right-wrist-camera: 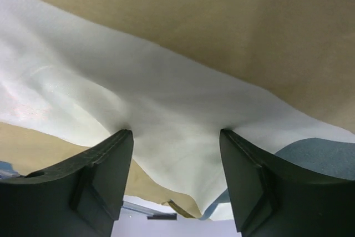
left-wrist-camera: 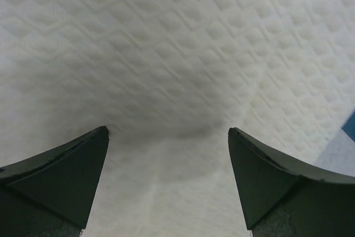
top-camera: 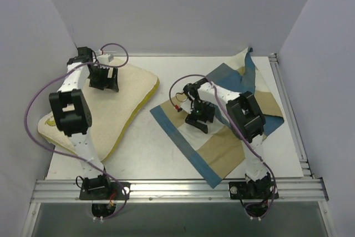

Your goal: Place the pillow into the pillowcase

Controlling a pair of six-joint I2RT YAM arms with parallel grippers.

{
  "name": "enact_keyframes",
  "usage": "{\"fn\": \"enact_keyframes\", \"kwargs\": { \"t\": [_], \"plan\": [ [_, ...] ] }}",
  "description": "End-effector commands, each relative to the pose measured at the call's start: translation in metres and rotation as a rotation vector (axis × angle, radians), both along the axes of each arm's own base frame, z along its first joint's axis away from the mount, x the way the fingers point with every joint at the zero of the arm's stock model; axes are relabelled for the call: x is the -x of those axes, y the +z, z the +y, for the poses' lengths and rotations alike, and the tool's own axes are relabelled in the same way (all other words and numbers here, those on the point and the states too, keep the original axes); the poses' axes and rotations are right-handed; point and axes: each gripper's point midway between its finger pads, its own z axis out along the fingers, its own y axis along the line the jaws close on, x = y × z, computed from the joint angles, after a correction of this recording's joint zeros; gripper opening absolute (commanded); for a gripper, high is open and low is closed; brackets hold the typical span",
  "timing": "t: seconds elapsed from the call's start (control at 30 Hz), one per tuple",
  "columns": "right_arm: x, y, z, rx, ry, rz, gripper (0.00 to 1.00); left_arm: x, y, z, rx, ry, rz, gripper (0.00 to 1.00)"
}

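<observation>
- Left hand (left-wrist-camera: 168, 131), jaws wide and empty, rests on the bumpy cream-white pillow (left-wrist-camera: 177, 43) near its far corner.
- Right hand (right-wrist-camera: 176, 131), half-spread, tips on the blue-tan-white checked fabric pillowcase (right-wrist-camera: 183, 92); grip unclear.
- Pillow lies left of pillowcase, a strip of table (top-camera: 150, 151) between.

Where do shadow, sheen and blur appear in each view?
Left wrist: a dark shadow pools on the pillow between the fingers of the left gripper, and the nearest weave blurs. Right wrist: faint sheen on the pillowcase. Top external: even light, sharp.
</observation>
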Motion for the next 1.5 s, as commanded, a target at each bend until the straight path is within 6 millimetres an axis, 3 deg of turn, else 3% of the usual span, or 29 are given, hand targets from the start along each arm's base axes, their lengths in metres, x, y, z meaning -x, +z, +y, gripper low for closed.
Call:
{"fn": "enact_keyframes", "kwargs": {
  "t": [0.0,0.07,0.1,0.17,0.23,0.3,0.33,0.43,0.5,0.67,0.7,0.83,0.93,1.23,1.37,1.43,1.47],
  "plan": [
    [-0.012,0.027,-0.019,-0.059,-0.107,-0.017,0.65,-0.018,-0.028,-0.023,-0.065,-0.122,0.054,0.97],
    [-0.021,0.055,-0.017,-0.135,-0.187,-0.060,0.69,-0.006,-0.056,-0.046,-0.081,-0.276,0.134,0.97],
    [-0.034,0.069,-0.026,-0.171,-0.284,-0.092,0.70,0.007,-0.063,-0.074,-0.094,-0.370,0.177,0.96],
    [-0.041,0.088,-0.035,-0.234,-0.384,-0.110,0.70,0.031,-0.076,-0.093,-0.120,-0.504,0.216,0.95],
    [-0.049,0.093,-0.061,-0.234,-0.480,-0.122,0.70,0.047,-0.080,-0.112,-0.126,-0.587,0.225,0.95],
    [-0.046,0.088,-0.077,-0.200,-0.511,-0.106,0.69,0.064,-0.078,-0.116,-0.103,-0.621,0.237,0.94],
    [-0.042,0.079,-0.088,-0.178,-0.542,-0.076,0.68,0.071,-0.074,-0.113,-0.091,-0.619,0.237,0.94],
    [-0.030,0.061,-0.095,-0.134,-0.565,-0.012,0.67,0.078,-0.061,-0.101,-0.069,-0.605,0.213,0.95],
    [-0.028,0.042,-0.094,-0.113,-0.581,0.037,0.66,0.083,-0.037,-0.101,-0.021,-0.605,0.157,0.97],
    [-0.049,0.007,-0.089,-0.093,-0.649,0.071,0.64,0.084,0.030,-0.099,-0.012,-0.699,-0.090,0.97],
    [-0.058,0.008,-0.086,-0.107,-0.659,0.051,0.64,0.084,0.035,-0.100,-0.017,-0.723,-0.123,0.97],
    [-0.064,0.004,-0.086,-0.096,-0.670,0.044,0.64,0.078,0.050,-0.108,-0.042,-0.820,-0.228,0.97],
    [-0.061,0.003,-0.088,-0.084,-0.671,0.050,0.64,0.064,0.043,-0.124,-0.067,-0.887,-0.253,0.97],
    [-0.053,0.010,-0.091,-0.086,-0.680,0.045,0.64,0.016,-0.008,-0.173,-0.090,-0.944,-0.244,0.97],
    [-0.049,0.012,-0.091,-0.091,-0.683,0.052,0.64,0.023,-0.064,-0.177,-0.172,-1.027,-0.125,0.97],
    [-0.048,0.014,-0.092,-0.092,-0.679,0.048,0.64,0.031,-0.086,-0.166,-0.222,-1.059,-0.048,0.83],
    [-0.047,0.014,-0.092,-0.091,-0.677,0.053,0.64,0.042,-0.092,-0.161,-0.217,-1.078,0.008,0.55]
  ]
}}
